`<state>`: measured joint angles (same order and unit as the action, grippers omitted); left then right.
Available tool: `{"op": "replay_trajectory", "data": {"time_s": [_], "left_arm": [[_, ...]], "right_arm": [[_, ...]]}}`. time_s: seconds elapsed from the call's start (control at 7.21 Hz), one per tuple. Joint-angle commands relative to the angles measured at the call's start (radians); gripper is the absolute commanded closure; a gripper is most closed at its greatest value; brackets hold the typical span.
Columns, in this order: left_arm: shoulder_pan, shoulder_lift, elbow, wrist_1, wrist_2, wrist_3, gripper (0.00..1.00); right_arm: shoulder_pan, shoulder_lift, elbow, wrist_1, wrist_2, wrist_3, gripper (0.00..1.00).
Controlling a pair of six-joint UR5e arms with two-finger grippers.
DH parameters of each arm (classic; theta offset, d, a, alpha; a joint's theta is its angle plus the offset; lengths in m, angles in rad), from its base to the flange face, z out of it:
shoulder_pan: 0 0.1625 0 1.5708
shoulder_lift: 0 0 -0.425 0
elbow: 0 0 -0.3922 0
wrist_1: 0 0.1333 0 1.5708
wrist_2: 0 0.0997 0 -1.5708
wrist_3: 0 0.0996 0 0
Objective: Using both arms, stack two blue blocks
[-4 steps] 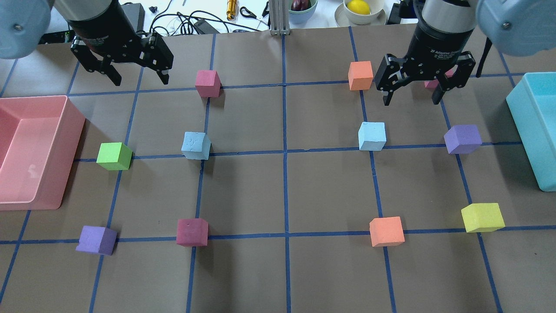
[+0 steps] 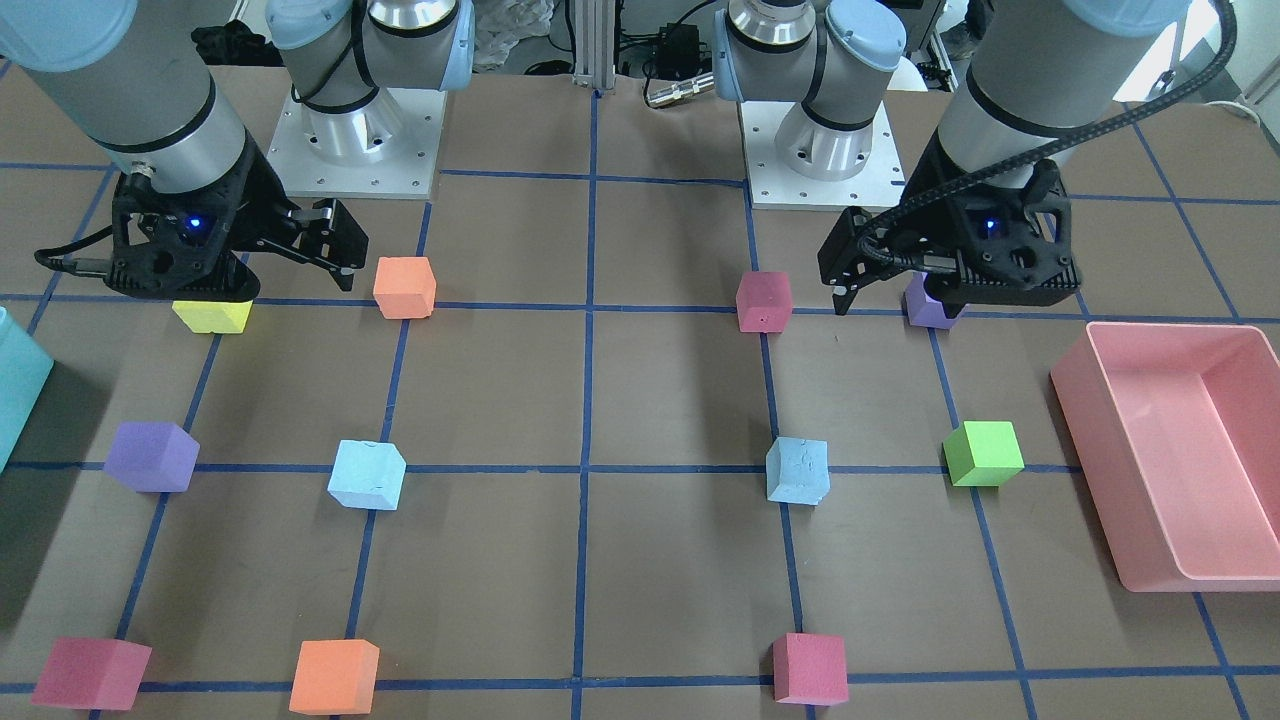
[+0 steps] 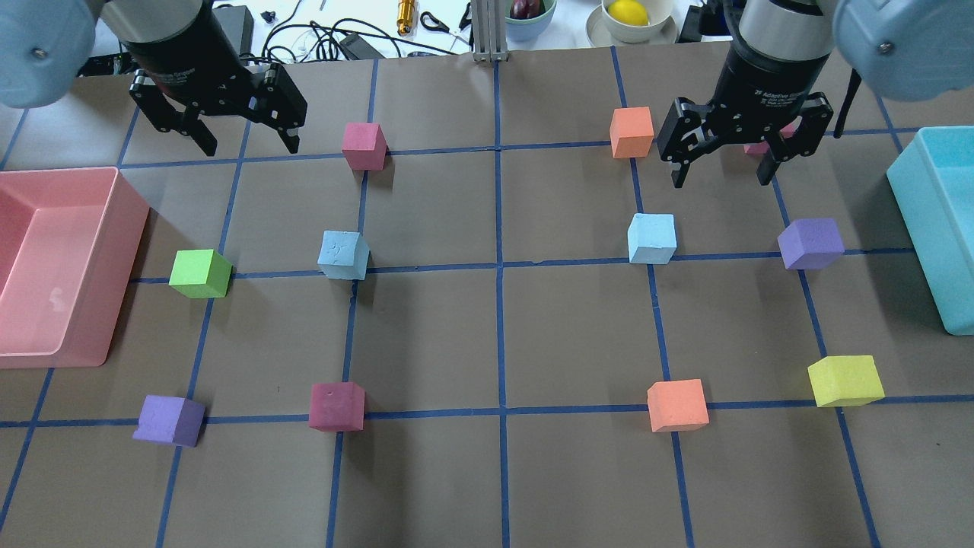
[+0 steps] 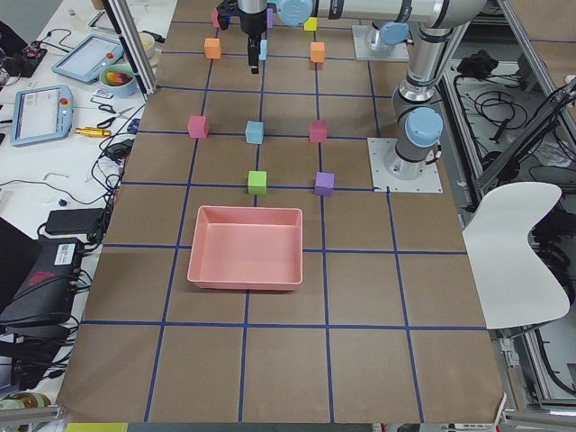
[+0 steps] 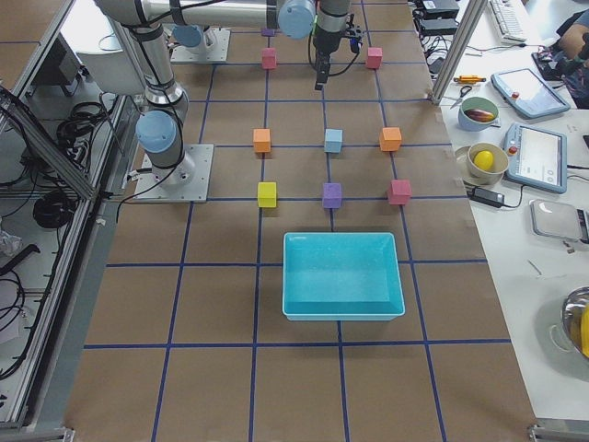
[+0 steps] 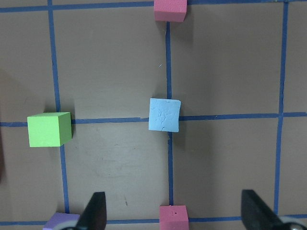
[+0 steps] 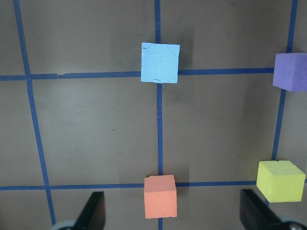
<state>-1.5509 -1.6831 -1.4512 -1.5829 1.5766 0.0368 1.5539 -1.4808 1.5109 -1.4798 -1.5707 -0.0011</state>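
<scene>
Two pale blue blocks sit apart on the brown table. One is left of centre (image 3: pixel 344 256), the other right of centre (image 3: pixel 652 238). My left gripper (image 3: pixel 249 143) hangs open and empty above the far left of the table, beyond the left blue block, which shows in the left wrist view (image 6: pixel 164 115). My right gripper (image 3: pixel 719 177) hangs open and empty above the far right, just beyond the right blue block, which shows in the right wrist view (image 7: pixel 160 63). Neither gripper touches a block.
A pink bin (image 3: pixel 76 266) stands at the left edge and a teal bin (image 3: pixel 943 228) at the right edge. Other cubes are scattered on the grid: green (image 3: pixel 199 274), magenta (image 3: pixel 364 146), orange (image 3: pixel 631 132), purple (image 3: pixel 810 243), yellow (image 3: pixel 845 380).
My left gripper has moved down very slightly, and my right gripper looks essentially unchanged in the overhead view. Both stay open. No block has moved.
</scene>
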Motion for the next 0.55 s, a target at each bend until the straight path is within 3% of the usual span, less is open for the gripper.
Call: {"op": "replay_trajectory", "data": {"time_s": [0.0,0.42], "left_arm": [[0.006,-0.024,-0.101,0.064,0.0,0.008,0.0],[0.008,-0.085,-0.337,0.391,-0.003,0.034,0.0]], "right_arm": [[-0.003,0.004,0.002,0.0,-0.002,0.0,0.0],[-0.011,0.057,0.002,-0.063,0.005,-0.002,0.0]]}}
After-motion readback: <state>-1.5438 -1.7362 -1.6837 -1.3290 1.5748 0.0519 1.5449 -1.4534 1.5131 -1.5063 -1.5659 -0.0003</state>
